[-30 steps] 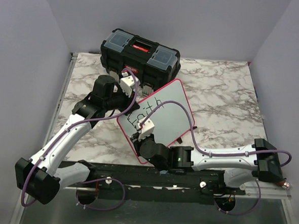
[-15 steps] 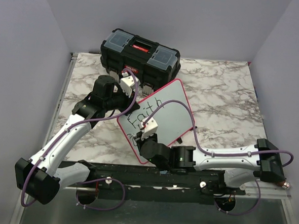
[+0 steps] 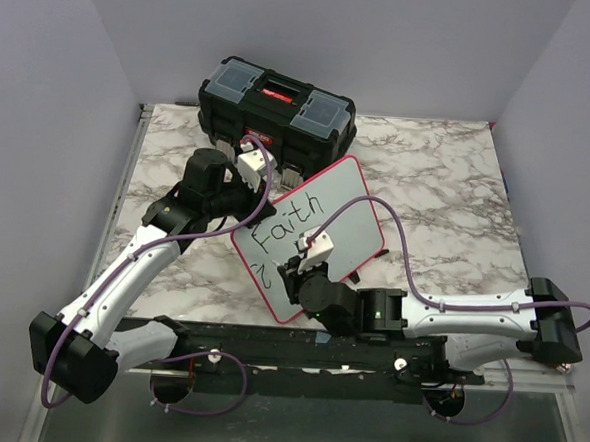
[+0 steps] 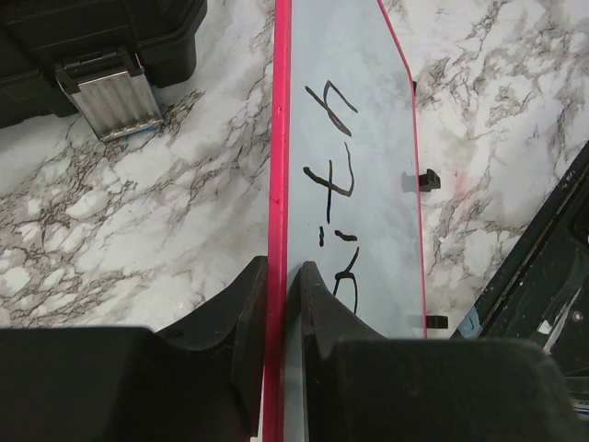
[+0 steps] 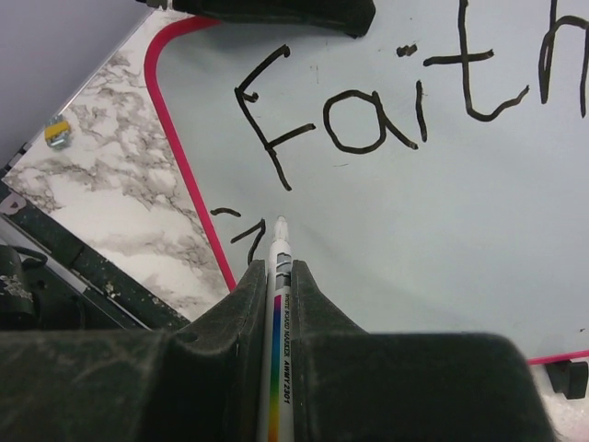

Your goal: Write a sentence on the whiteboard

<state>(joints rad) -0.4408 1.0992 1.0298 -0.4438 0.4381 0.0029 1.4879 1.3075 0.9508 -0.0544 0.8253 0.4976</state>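
Note:
The whiteboard (image 3: 348,206), white with a red rim, stands tilted on the marble table. My left gripper (image 3: 261,191) is shut on its upper left edge; in the left wrist view the fingers (image 4: 248,295) pinch the red rim of the whiteboard (image 4: 368,184). My right gripper (image 3: 298,267) is shut on a white marker (image 5: 280,322), whose tip is just off the whiteboard (image 5: 442,230). The sentence (image 5: 405,101) reads "Faith" on the top line, with a few short strokes (image 5: 241,226) starting a line below, just left of the marker tip.
A black toolbox (image 3: 277,110) with a red label stands behind the board, close to my left wrist; its metal latch (image 4: 109,92) shows in the left wrist view. A black rail (image 3: 267,346) runs along the table's near edge. Grey walls close in both sides.
My right arm has shifted to the right with the marker, uncovering "Faith" and short new strokes at the board's lower left. The left gripper and the board have not moved.

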